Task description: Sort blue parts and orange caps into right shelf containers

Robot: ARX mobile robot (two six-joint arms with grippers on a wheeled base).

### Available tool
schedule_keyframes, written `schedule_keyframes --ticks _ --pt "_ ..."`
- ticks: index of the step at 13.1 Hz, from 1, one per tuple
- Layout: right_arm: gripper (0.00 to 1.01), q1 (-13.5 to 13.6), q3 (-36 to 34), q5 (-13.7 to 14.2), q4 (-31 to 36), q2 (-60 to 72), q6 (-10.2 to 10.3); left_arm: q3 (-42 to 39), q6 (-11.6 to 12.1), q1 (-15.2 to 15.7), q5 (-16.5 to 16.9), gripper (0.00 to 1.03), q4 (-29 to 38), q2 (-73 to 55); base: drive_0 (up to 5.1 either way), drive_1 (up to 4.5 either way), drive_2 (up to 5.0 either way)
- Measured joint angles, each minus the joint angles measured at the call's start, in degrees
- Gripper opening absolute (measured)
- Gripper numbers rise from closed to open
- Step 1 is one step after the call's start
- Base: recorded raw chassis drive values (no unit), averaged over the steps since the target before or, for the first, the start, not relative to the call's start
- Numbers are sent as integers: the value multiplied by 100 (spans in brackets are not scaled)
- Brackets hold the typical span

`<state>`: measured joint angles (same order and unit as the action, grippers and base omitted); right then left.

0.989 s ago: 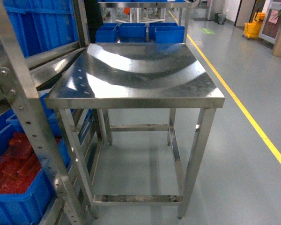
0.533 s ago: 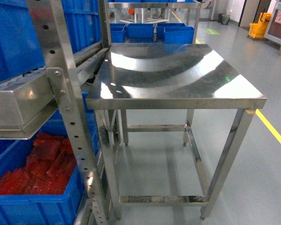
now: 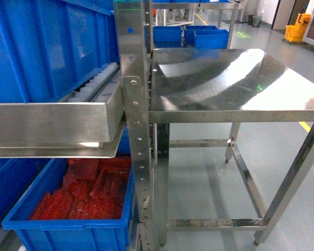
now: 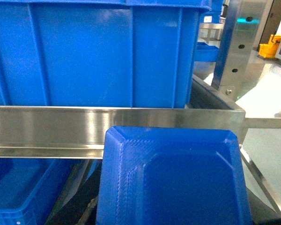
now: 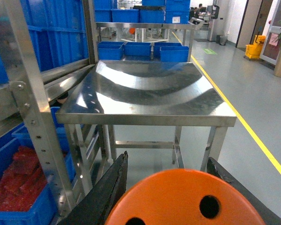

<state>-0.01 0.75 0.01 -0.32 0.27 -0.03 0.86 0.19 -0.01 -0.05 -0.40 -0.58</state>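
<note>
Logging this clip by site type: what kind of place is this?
Probably a factory or warehouse floor: perforated steel shelving holding large blue plastic crates, a bare stainless steel worktable, and a yellow line painted on the grey floor.

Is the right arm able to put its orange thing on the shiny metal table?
Probably yes. The right gripper holds the orange plastic cap between its jaws, and the stainless steel table stands straight ahead with nothing in between. How far away it stands cannot be told.
</note>
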Motion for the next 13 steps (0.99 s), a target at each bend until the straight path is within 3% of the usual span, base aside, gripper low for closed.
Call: schedule_keyframes --ticks 13 --pt "44 0 0 -2 -2 0 0 0 0 0 7 44 -2 0 -505 231 231"
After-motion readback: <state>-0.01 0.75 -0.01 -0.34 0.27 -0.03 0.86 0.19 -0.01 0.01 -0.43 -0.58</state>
